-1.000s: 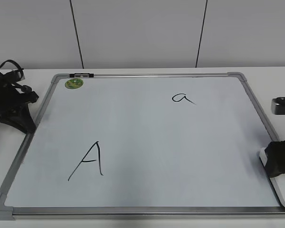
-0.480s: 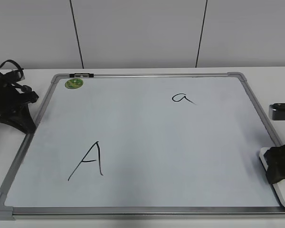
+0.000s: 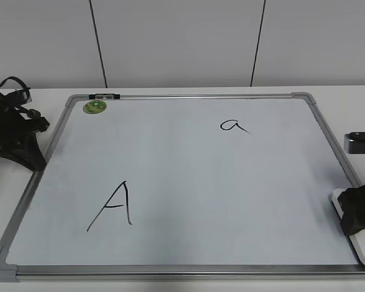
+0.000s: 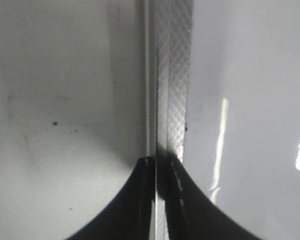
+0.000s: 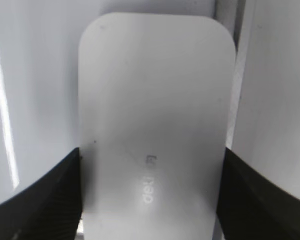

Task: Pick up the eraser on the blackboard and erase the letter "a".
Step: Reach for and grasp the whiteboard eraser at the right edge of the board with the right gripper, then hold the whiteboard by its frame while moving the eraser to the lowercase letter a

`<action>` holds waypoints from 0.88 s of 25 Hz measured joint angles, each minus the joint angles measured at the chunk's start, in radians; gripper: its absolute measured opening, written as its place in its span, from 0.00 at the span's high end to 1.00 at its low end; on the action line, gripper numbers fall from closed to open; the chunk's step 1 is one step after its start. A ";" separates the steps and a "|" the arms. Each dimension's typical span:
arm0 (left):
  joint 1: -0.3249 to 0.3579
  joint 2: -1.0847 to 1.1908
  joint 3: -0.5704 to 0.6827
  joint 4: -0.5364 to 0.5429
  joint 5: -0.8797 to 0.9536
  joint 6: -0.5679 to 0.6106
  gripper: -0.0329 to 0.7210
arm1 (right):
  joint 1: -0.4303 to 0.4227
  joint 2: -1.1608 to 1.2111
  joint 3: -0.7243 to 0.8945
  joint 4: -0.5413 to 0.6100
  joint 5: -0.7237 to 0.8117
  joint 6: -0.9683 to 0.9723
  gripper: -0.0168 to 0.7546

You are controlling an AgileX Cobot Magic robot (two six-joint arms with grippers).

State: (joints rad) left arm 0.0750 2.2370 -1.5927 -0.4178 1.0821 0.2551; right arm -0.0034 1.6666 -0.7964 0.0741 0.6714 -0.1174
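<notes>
The eraser (image 5: 152, 135), white and rounded with faint grey lettering, sits between the right tool (image 5: 150, 200) fingers, pinched at its sides; left tool's state unclear

The blackboard (image 3: 328, 155) lay flat on a white table (image 3: 36, 96). The letter "a" (image 3: 234, 126) sat toward one o'clock from its middle, a capital "A" (image 3: 114, 205) toward seven o'clock, and a green magnet (image 3: 95, 107) at eleven o'clock. At four o'clock the right gripper (image 3: 356, 214) stood on the eraser (image 3: 362, 247). The left gripper (image 3: 21, 141) rested at nine o'clock.
</notes>
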 joint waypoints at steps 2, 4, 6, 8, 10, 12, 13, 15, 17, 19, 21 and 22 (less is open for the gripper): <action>0.000 0.000 0.000 0.000 0.000 0.000 0.92 | 0.000 0.000 -0.002 0.000 0.000 0.000 0.29; 0.000 0.000 0.000 0.000 0.000 0.000 0.92 | 0.000 0.000 -0.008 0.000 0.011 0.000 0.29; 0.000 0.000 0.000 0.000 0.000 0.000 0.92 | 0.000 0.006 -0.025 -0.002 0.039 0.000 0.29; 0.000 0.000 0.000 0.000 0.000 0.000 0.92 | 0.000 0.008 -0.056 -0.002 0.081 0.000 0.29; 0.000 0.000 0.000 0.000 0.000 0.000 0.92 | 0.000 0.008 -0.093 -0.002 0.126 0.000 0.29; 0.000 0.000 0.000 0.000 0.000 0.000 0.92 | 0.000 0.008 -0.136 -0.002 0.170 0.000 0.29; 0.000 0.000 0.000 0.000 0.000 0.000 0.92 | 0.000 0.008 -0.159 -0.002 0.194 0.000 0.29; 0.000 0.000 0.000 0.000 0.000 0.000 0.92 | 0.000 0.008 -0.212 0.006 0.243 0.000 0.29; 0.000 0.000 0.000 0.000 0.000 0.000 0.92 | 0.000 0.008 -0.271 0.028 0.286 -0.004 0.29; 0.000 0.000 0.000 0.000 0.000 0.000 0.92 | 0.000 0.010 -0.340 0.052 0.316 -0.022 0.29; 0.000 0.000 0.000 0.000 0.000 0.000 0.92 | 0.000 0.030 -0.428 0.070 0.359 -0.033 0.29; 0.000 0.000 0.000 0.000 0.000 0.000 0.92 | 0.002 0.045 -0.466 0.075 0.379 -0.037 0.29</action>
State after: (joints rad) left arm 0.0750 2.2370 -1.5927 -0.4178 1.0821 0.2551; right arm -0.0014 1.7121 -1.2626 0.1486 1.0502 -0.1540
